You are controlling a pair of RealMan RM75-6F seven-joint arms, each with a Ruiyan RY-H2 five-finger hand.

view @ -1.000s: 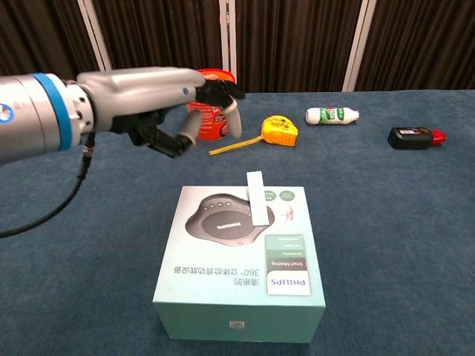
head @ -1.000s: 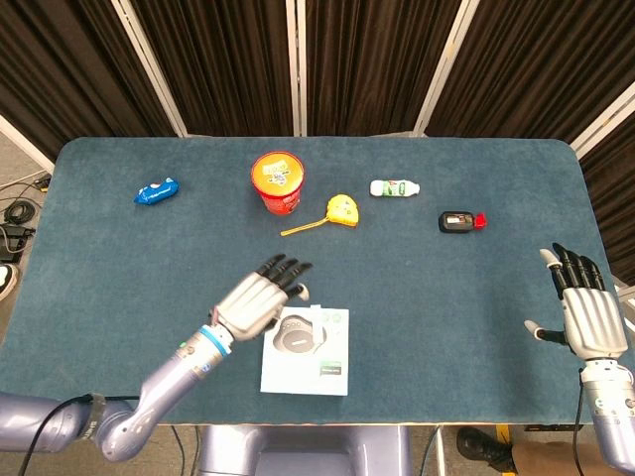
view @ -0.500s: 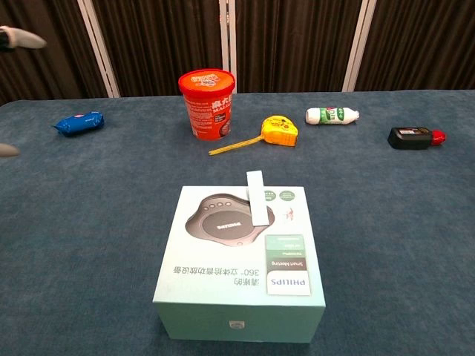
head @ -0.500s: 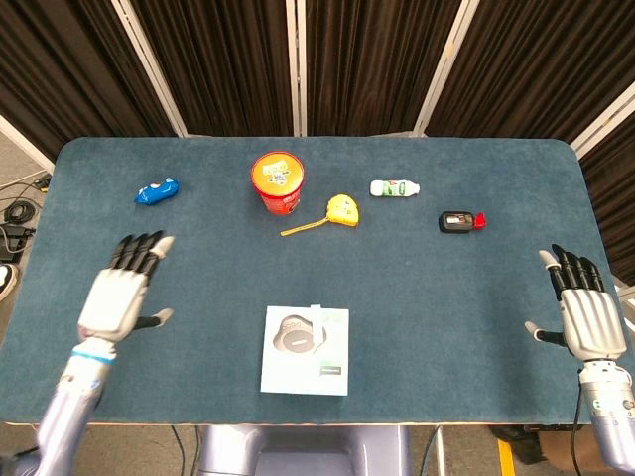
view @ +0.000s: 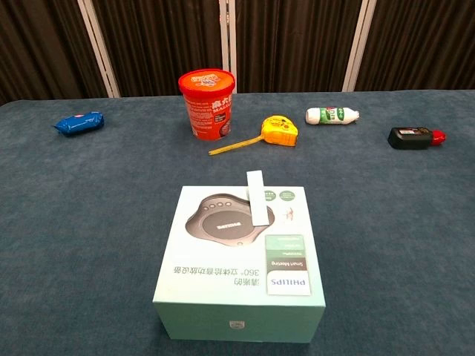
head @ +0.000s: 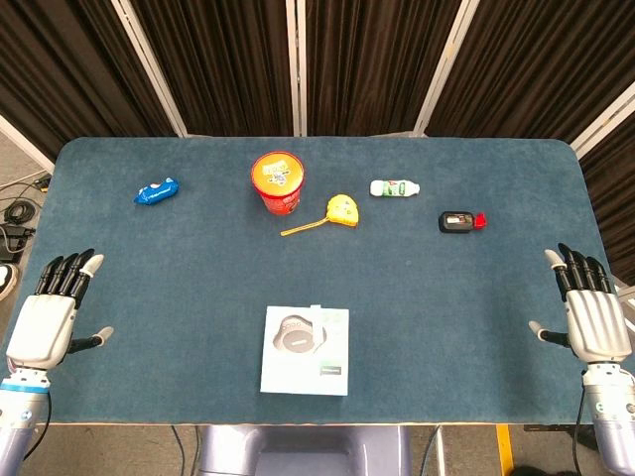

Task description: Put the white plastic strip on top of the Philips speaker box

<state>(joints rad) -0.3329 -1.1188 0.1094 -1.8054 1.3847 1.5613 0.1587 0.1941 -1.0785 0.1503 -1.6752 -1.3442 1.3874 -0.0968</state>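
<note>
One white plastic strip (view: pixel 257 198), and it lies flat on the lid of the Philips speaker box (view: pixel 241 259), its far end poking just past the box's far edge. Going by that, the placing looks done. The strip reads as thin, light and fairly stiff, with a smooth face that would likely slide under a fingertip. If it needs shifting, the overhanging far end is the spot to pinch, since the rest sits flush on the cardboard. One box too, pale green, near the front edge of the table (head: pixel 476 297), sturdy enough to bear such a slight load.

Out at the edges, both hands are clear of it all. The left hand (head: pixel 45 322) hovers at the near left, fingers spread, holding nothing. The right hand (head: pixel 591 315) mirrors it at the near right, fingers apart, empty as well. Neither shows in the chest view.

Across the far half, one of each: a red tub (view: pixel 206 104), a yellow tape measure (view: pixel 277 131) with its tape pulled out, a small white bottle (view: pixel 331 115), a black and red device (view: pixel 413 137) far right, and a blue packet (view: pixel 78 122) far left.
</note>
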